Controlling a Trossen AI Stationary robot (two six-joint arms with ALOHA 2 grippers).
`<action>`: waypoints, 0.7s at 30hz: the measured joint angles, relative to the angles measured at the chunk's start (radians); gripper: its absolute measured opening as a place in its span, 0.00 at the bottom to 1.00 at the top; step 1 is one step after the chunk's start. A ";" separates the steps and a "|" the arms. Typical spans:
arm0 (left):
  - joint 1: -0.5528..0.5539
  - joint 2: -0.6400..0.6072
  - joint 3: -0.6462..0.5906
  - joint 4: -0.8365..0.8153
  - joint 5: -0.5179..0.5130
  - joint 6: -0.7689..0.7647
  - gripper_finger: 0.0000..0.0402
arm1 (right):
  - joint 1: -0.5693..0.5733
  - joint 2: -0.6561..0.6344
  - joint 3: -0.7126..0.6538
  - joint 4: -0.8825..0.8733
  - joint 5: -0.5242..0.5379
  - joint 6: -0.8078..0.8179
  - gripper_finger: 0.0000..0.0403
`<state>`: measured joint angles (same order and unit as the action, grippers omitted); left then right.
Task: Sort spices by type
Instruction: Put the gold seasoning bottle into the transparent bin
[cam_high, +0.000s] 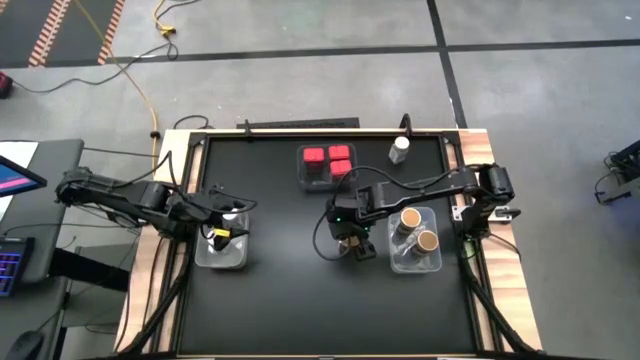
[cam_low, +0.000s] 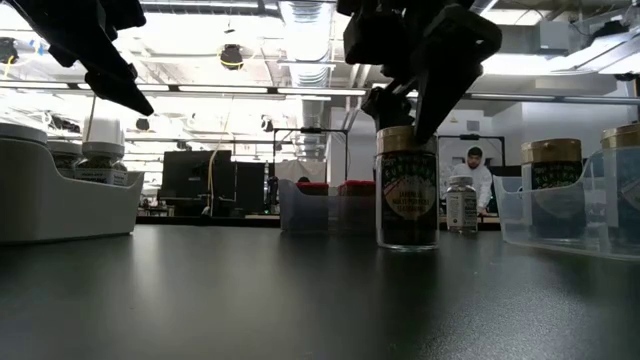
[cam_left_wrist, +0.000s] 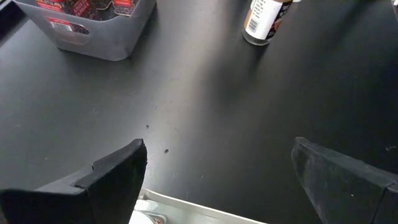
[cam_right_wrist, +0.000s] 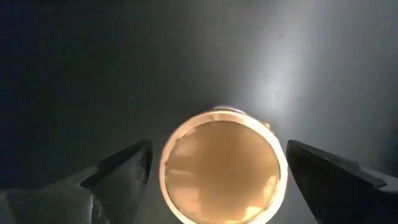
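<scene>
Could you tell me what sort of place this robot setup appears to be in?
Most likely an open lab or workshop: the low view shows exposed ceiling ducts and strip lights, a person at distant benches, and the high view shows a concrete floor with cables around the black table.

- The desk (cam_high: 280, 290) has a smooth black top with a dull sheen and a pale wooden edge.
- The bins (cam_low: 525, 215) look like clear plastic.
- The jar (cam_low: 407, 200) looks like glossy glass, with a paper label and a smooth tan lid (cam_right_wrist: 221, 165).

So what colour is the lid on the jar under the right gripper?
Tan lid, best seen in the right wrist view.
</scene>
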<state>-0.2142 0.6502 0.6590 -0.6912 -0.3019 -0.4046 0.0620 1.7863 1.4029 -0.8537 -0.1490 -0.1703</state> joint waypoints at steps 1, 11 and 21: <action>0.000 0.000 0.000 0.000 0.000 0.000 0.96 | 0.000 0.000 0.000 -0.003 0.000 0.024 0.99; 0.000 0.000 0.000 -0.008 0.000 0.000 0.96 | 0.000 0.000 0.000 -0.006 0.000 0.208 0.99; 0.000 0.000 0.000 -0.025 0.000 0.000 0.96 | 0.000 0.001 0.000 -0.015 0.016 0.314 0.98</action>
<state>-0.2142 0.6498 0.6590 -0.7167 -0.3019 -0.4046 0.0616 1.7876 1.4029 -0.8684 -0.1332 0.1435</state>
